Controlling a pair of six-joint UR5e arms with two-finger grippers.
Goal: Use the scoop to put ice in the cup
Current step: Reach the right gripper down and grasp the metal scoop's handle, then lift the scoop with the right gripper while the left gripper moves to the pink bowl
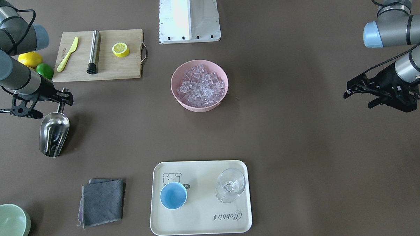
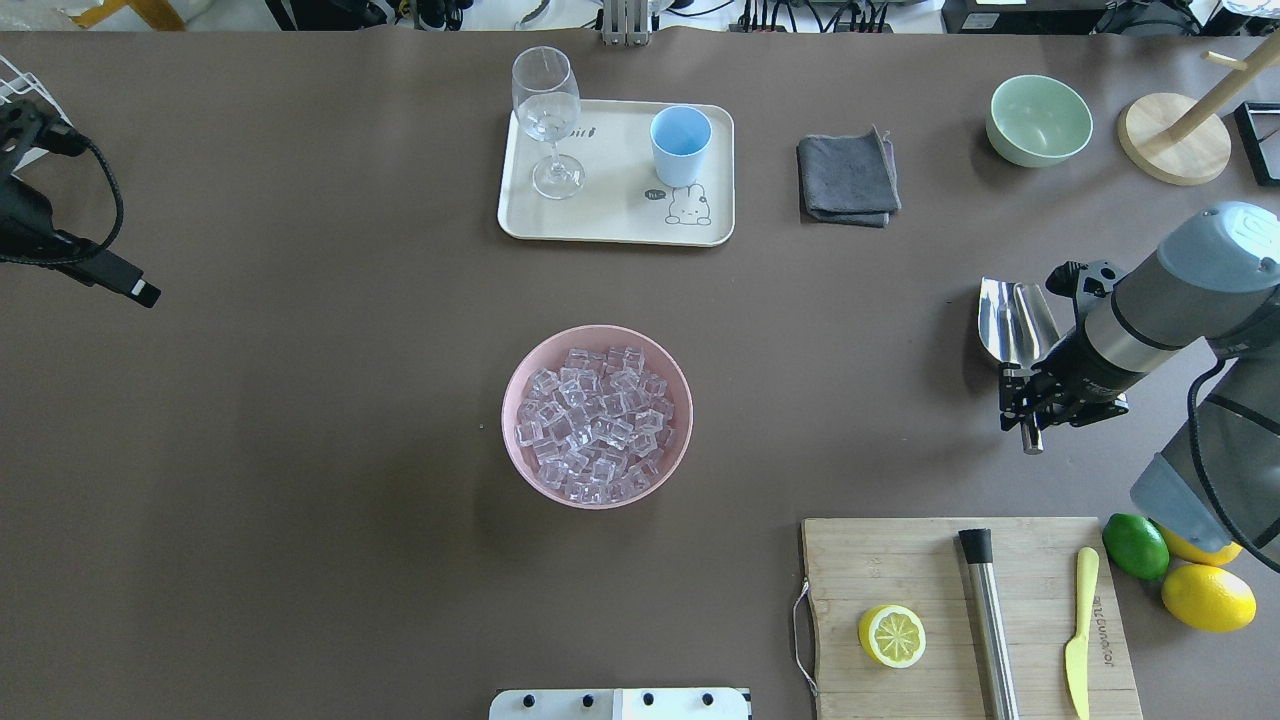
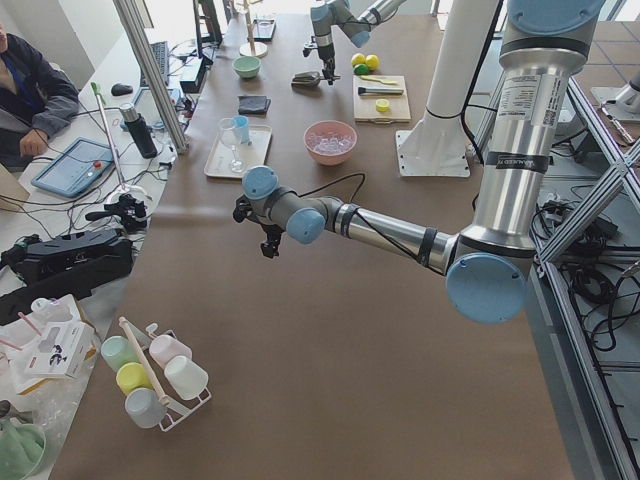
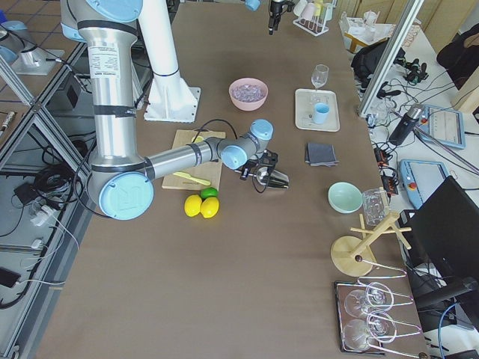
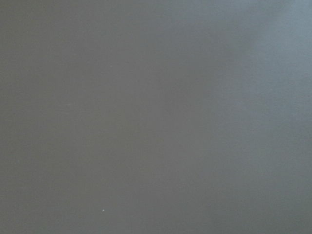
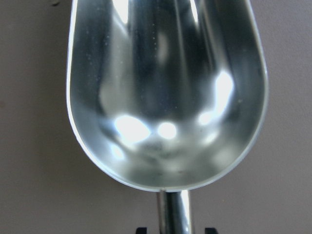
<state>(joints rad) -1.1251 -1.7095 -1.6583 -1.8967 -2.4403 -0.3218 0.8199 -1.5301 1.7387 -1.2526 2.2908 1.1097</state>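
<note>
1. My right pincer is spread, its 2 fingers straddling the scoop's tubular handle. In the wrist view both tips stand just off the tube, so I judge the handle is not yet pinched.
2. The scoop runs straight out ahead of this pincer, with the handle between the fingers and the trough beyond. It is open side up and empty, its long axis pointing away from the robot's base.
3. To the pincer's left, about level with it, the ice is heaped in the pink bowl. Once gripped, I judge the scoop's mouth must swing leftward.
4. Farther ahead and left, the cup stands empty on the tray.
5. My left pincer is spread and holds nothing, well beyond the bowl. The right arm is by far the nearer to the scoop.
</note>
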